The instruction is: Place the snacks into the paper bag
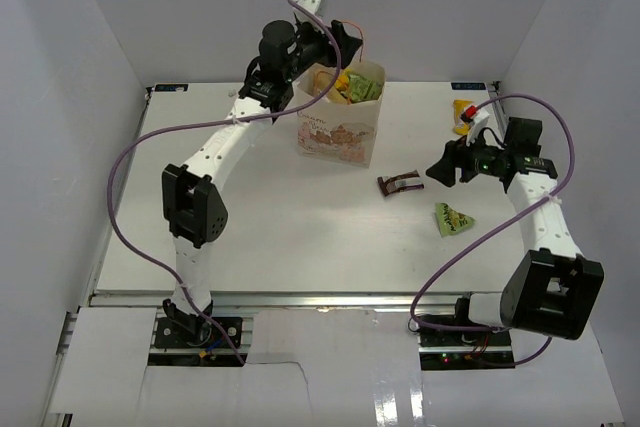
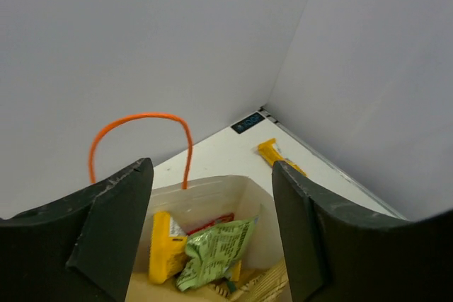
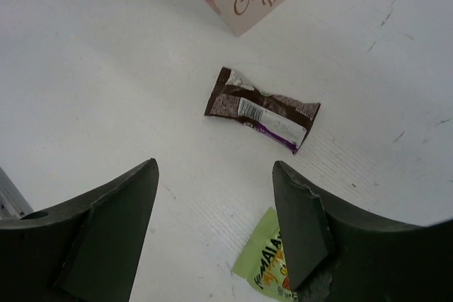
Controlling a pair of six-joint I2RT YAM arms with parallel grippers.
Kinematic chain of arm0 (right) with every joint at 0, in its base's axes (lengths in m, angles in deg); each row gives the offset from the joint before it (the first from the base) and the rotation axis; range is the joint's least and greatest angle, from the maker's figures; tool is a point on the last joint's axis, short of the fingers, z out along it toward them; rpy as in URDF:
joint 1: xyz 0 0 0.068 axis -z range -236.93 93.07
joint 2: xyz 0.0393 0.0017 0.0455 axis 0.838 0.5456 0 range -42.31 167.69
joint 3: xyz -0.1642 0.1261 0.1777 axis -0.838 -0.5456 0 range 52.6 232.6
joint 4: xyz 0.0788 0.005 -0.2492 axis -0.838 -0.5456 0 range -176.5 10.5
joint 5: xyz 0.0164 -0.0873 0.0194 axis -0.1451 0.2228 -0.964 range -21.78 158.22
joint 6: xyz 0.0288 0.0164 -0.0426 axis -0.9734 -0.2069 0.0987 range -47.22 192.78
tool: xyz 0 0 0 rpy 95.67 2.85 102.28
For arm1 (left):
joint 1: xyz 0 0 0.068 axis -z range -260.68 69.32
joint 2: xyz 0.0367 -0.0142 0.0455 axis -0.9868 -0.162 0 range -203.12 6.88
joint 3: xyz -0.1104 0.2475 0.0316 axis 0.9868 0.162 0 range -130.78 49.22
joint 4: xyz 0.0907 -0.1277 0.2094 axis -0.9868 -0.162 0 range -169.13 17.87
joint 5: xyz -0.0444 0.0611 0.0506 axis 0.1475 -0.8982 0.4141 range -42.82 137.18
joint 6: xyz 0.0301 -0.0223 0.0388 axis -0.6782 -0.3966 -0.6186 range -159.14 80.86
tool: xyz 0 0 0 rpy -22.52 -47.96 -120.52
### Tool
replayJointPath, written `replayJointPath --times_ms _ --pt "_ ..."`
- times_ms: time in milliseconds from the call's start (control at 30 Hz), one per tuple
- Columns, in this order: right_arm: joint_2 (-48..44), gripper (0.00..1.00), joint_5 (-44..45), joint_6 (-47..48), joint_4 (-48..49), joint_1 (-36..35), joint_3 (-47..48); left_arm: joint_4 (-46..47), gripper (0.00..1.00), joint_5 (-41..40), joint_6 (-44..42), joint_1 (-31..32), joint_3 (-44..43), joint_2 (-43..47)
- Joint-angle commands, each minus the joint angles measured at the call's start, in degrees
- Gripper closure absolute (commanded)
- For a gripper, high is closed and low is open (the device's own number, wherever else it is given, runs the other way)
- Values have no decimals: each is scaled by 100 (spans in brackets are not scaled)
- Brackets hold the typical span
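Note:
The cream paper bag (image 1: 340, 135) stands upright at the back middle, its orange handle (image 2: 141, 118) up. Inside it lie a yellow pouch (image 2: 166, 245), a green packet (image 2: 216, 251) and a tan-yellow bag (image 2: 262, 284). My left gripper (image 1: 345, 42) hovers open and empty above the bag's mouth. My right gripper (image 1: 440, 169) is open and empty above the table, just right of the dark brown bar wrapper (image 1: 400, 184), which also shows in the right wrist view (image 3: 263, 108). A green packet (image 1: 453, 219) lies near it (image 3: 265, 259). A yellow pouch (image 1: 461, 114) lies at the back right (image 2: 277, 157).
White walls close in the table at the back and both sides. The right arm's purple cable (image 1: 540, 107) loops over the right side of the table. The table's front edge (image 1: 300, 299) runs above the arm bases.

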Motion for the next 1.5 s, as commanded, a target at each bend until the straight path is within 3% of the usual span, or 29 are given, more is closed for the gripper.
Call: replayJointPath --times_ms 0,100,133,167,267,300,433,600,833,1167,1400,1467 --pt "510 28 71 516 -879 -171 617 -193 20 -661 -631 1 511 1238" --pt "1029 24 -279 2603 -2442 -487 1117 35 12 -1242 -807 -17 2258 2555" --pt "1144 21 -368 4455 -2908 -610 1224 114 10 -1304 -808 -34 2751 2916" --pt "1250 20 -308 5222 -3260 -672 1303 219 9 -1461 -764 -52 3739 3633" --pt "1566 19 -149 7093 -3423 -787 1427 81 6 -1655 -405 -70 5054 4639" --pt "1759 19 -97 7267 -3152 -883 1479 -59 6 -1847 -282 -78 5737 5207" --pt "2638 24 299 7199 -2930 -1331 2390 -1165 6 -2034 744 -113 6972 6406" --pt "3684 32 800 6303 -2579 -1779 3122 -1686 4 -2121 1766 -113 8254 7899" --pt "4160 38 1441 6197 -2420 -1929 3141 -2319 2 -2420 2655 -113 8898 9061" --pt "4529 53 1855 6118 -2376 -1929 2798 -2127 2 -2263 2717 -113 8821 8493" --pt "3836 88 1374 6021 -2411 -1859 2140 -1766 2 -2131 2673 -113 8873 8175" --pt "3318 92 1031 5829 -2481 -1746 1946 -1731 2 -2131 2673 -113 8899 8184"
